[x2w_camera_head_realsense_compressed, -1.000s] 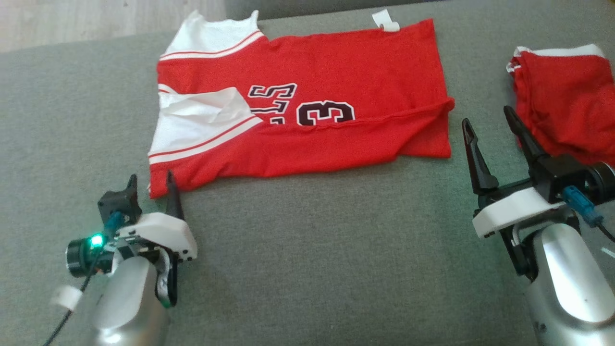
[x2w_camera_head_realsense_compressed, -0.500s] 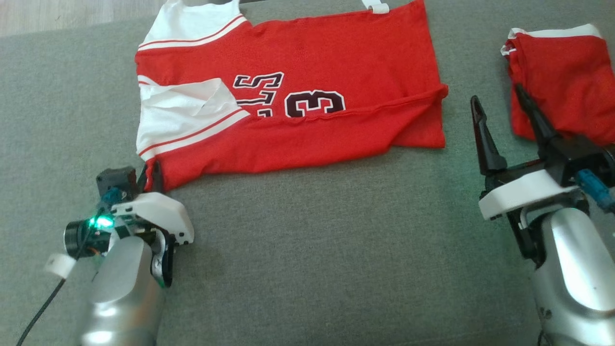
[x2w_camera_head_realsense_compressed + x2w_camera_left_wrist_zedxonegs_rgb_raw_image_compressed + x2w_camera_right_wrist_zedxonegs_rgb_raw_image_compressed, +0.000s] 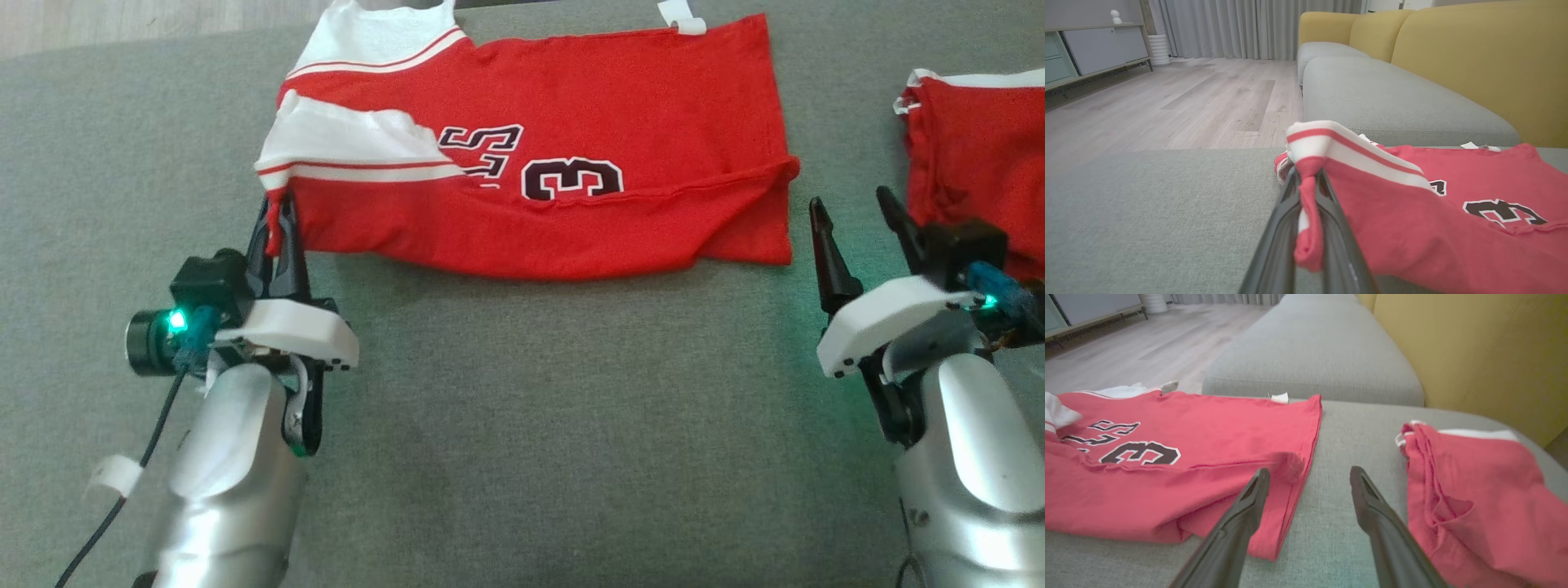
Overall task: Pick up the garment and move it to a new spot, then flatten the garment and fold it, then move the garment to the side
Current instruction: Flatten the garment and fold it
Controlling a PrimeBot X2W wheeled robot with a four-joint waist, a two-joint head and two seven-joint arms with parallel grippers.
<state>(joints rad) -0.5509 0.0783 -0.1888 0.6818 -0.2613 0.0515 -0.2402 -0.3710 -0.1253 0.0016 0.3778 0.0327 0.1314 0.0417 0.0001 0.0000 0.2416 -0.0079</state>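
Observation:
The garment (image 3: 571, 131) is a red jersey with white striped sleeves and black lettering, lying partly folded on the grey sofa seat (image 3: 531, 425). My left gripper (image 3: 276, 214) is shut on its near left corner, and the pinched red fabric (image 3: 1308, 212) is lifted between the fingers in the left wrist view. My right gripper (image 3: 853, 214) stands open just right of the jersey's near right corner (image 3: 1290, 465), with nothing between its fingers (image 3: 1249, 498). The jersey (image 3: 1167, 457) spreads to the left in the right wrist view.
A second red garment (image 3: 971, 155) lies folded at the right edge of the seat, close to my right gripper, also seen as a red heap (image 3: 1474, 490). Yellow sofa backrests (image 3: 1474, 61) stand behind. Wooden floor (image 3: 1167, 102) lies beyond the seat's far edge.
My left gripper closed on the jersey's near left corner and lifted it forward, bunching the near white sleeve up. The head camera shifted. My right gripper stayed open.

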